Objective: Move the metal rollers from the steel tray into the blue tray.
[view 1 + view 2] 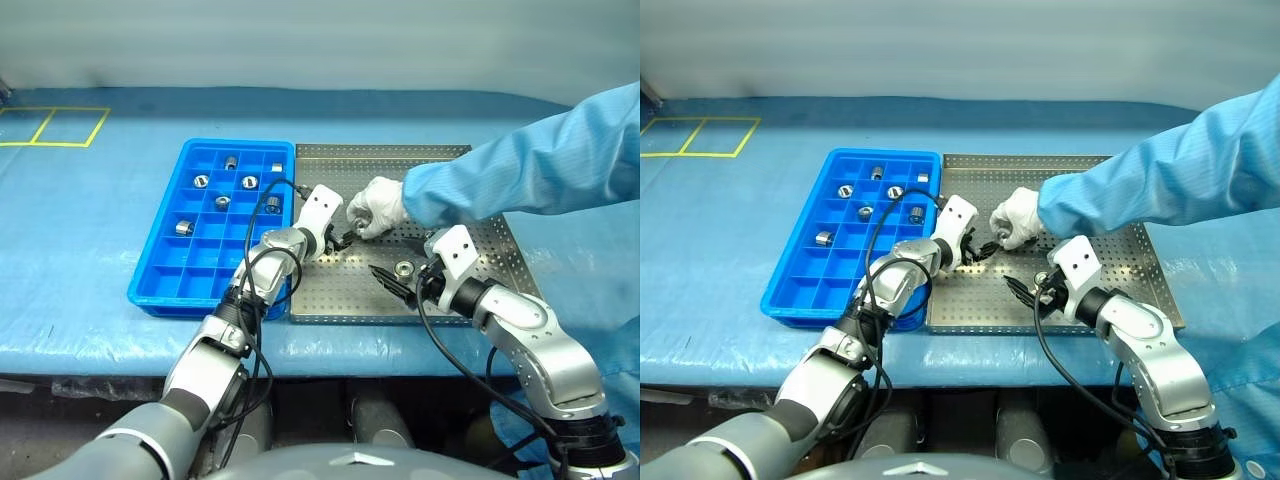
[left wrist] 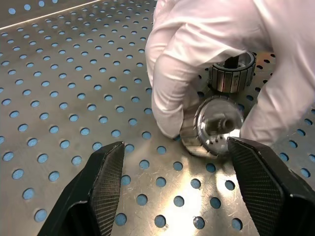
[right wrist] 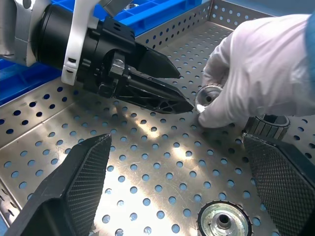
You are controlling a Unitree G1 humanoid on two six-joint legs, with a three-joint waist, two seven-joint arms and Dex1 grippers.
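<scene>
On the steel tray (image 1: 470,290), a person's white-gloved hand (image 1: 377,207) half covers two metal rollers (image 2: 212,127), pinching one on its side just ahead of the left end effector (image 2: 172,172), whose fingers stand spread and empty. Another roller (image 3: 224,220) lies flat near the right end effector (image 1: 392,279), also spread wide and empty, its rim cut off in the right wrist view. Seven more sit in separate compartments of the blue tray (image 1: 165,285) beside it on the desk (image 1: 80,220).

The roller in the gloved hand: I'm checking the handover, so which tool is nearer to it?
Left. The left tool is open right in front of the roller held by the gloved hand; the right tool hangs farther back.
</scene>
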